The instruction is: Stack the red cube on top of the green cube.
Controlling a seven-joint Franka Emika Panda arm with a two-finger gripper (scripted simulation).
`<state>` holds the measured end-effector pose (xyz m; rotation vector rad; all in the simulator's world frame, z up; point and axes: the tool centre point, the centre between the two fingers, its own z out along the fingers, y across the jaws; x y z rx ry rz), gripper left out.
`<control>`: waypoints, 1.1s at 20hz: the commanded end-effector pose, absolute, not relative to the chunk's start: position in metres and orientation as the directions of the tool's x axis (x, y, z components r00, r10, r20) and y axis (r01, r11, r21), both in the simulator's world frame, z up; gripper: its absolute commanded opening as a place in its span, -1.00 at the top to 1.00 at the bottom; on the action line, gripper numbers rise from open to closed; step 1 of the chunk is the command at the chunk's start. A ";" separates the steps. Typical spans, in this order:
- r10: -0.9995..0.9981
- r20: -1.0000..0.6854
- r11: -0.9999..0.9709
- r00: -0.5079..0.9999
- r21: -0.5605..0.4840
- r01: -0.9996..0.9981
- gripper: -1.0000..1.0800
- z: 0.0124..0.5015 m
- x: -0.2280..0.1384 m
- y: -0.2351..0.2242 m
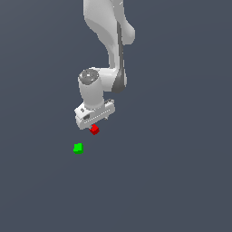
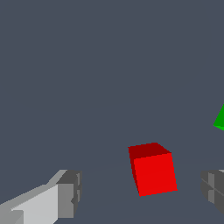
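The red cube (image 1: pixel 94 130) sits on the dark grey floor right under my white gripper (image 1: pixel 94 121). In the wrist view the red cube (image 2: pixel 152 169) lies between my two grey fingertips (image 2: pixel 70 193), closer to one of them, with clear gaps on both sides. The jaws are open and hold nothing. The green cube (image 1: pixel 78 148) rests on the floor a short way toward the exterior view's lower left of the red one. It shows only as a corner at the edge of the wrist view (image 2: pixel 220 119).
The white arm (image 1: pixel 108 41) comes down from the top of the exterior view. The floor (image 1: pixel 172 172) is plain dark grey with nothing else on it in view.
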<state>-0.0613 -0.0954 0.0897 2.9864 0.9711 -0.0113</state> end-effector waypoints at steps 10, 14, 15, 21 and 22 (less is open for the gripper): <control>0.701 0.000 -0.713 0.713 0.000 0.701 -0.92 0.072 -0.063 -0.124; 0.715 0.000 -0.699 0.699 0.000 0.715 -0.92 0.070 -0.063 -0.128; 0.717 0.000 -0.697 0.697 0.000 0.717 -0.92 0.069 -0.063 -0.128; 0.714 0.000 -0.700 0.700 0.000 0.714 -0.92 0.070 -0.062 -0.127; 0.713 0.000 -0.701 0.701 0.000 0.713 -0.92 0.070 -0.062 -0.127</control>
